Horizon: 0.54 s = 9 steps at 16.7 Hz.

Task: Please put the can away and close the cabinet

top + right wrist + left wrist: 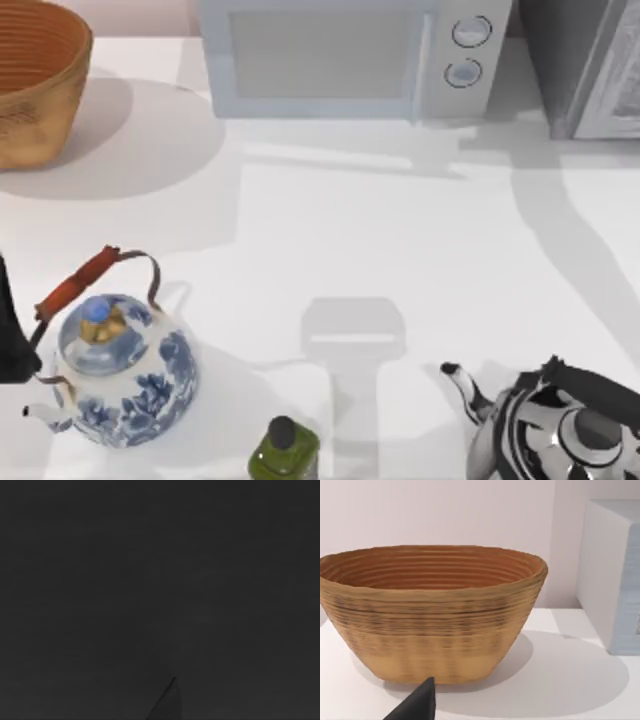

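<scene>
The can is out of view. The grey cabinet [585, 70] stands at the back right corner of the table, cut off by the picture's edge; I cannot tell how its front stands. My left arm [8, 330] is a dark shape at the table's left edge, beside the blue-and-white kettle. In the left wrist view one dark fingertip [420, 705] of the left gripper points toward the wicker basket [432, 612], well short of it. The right wrist view is dark.
A white microwave [350, 55] stands at the back centre and the wicker basket [35, 85] at the back left. A blue-and-white kettle [125, 375] sits front left, a dark green bottle [283, 450] front centre, and a silver kettle [560, 425] front right.
</scene>
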Available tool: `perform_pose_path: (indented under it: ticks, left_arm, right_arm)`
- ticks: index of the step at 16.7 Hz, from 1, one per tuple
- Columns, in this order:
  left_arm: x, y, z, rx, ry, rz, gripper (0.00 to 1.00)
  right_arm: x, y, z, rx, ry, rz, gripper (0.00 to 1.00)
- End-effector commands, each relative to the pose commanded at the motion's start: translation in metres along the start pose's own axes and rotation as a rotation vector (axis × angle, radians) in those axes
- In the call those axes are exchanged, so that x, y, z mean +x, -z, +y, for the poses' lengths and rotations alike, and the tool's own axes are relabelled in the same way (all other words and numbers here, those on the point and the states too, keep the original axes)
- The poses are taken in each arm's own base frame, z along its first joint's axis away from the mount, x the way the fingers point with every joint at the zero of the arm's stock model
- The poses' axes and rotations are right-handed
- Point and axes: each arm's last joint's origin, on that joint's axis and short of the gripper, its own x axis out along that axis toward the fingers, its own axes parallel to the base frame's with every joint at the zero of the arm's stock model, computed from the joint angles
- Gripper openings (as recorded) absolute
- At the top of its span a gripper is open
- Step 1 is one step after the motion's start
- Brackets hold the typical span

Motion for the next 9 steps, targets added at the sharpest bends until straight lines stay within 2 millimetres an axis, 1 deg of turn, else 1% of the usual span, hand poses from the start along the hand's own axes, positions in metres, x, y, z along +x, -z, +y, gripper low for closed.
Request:
perform_pose_path:
  ticks: [2,7,9]
  left_arm:
    - [0.0,0.0,0.0,0.0,0.0,0.0,1.0]
    - [0.0,0.0,0.0,0.0,0.0,0.0,1.0]
    - [0.0,0.0,0.0,0.0,0.0,0.0,1.0]
  right_arm:
    - [0.005,-0.001,0.0,0.001,0.0,-0.002,1.0]
    - [0.041,0.001,0.003,-0.003,-0.002,0.006,1.0]
    - [0.05,0.001,0.002,0.0,0.0,0.0,1.0]
